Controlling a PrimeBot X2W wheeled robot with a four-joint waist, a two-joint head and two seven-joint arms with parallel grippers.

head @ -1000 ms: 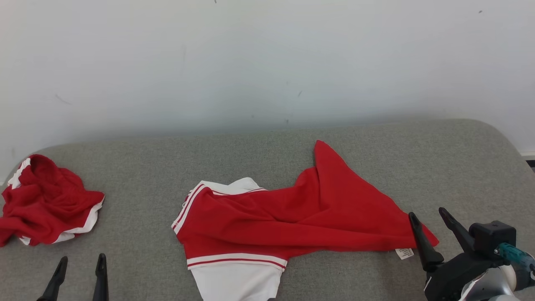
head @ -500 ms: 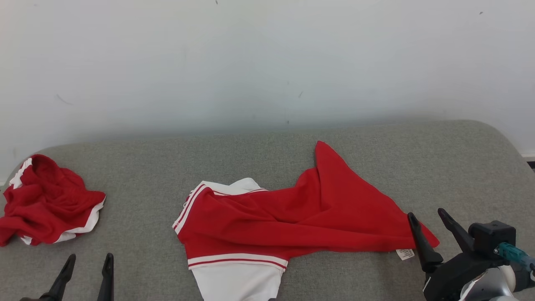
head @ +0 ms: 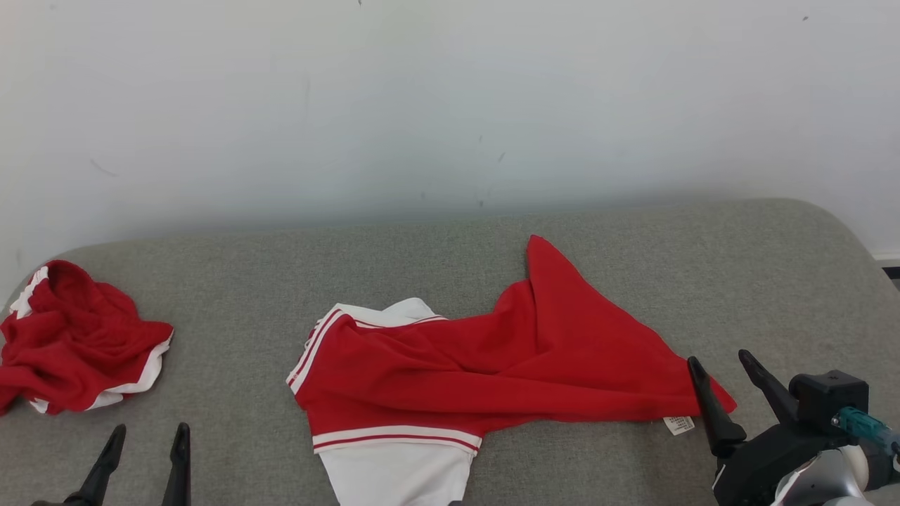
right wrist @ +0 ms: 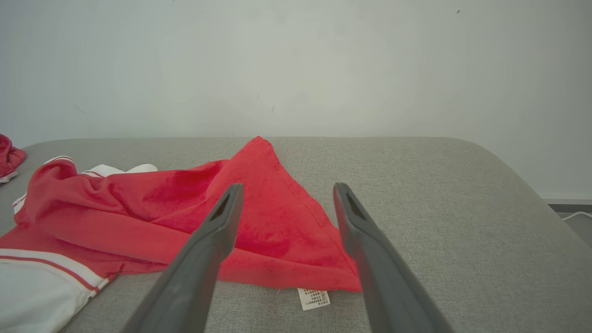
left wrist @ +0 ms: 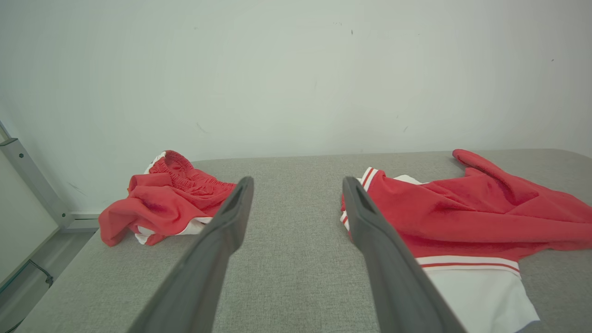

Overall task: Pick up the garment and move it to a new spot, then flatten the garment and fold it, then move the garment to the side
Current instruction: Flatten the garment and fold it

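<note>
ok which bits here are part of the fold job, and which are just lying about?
Job: red-and-white garment spread mid-surface; right end effector, open by its tagged corner; left end effector, open; grey padded surface.
Lying about: crumpled red garment, far left, untouched.

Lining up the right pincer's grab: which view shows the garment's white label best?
Right wrist view: the label lies close and unblocked at the garment corner. The head view shows it tiny beside the right pincer. The left wrist view faces the garment's white-striped end.
</note>
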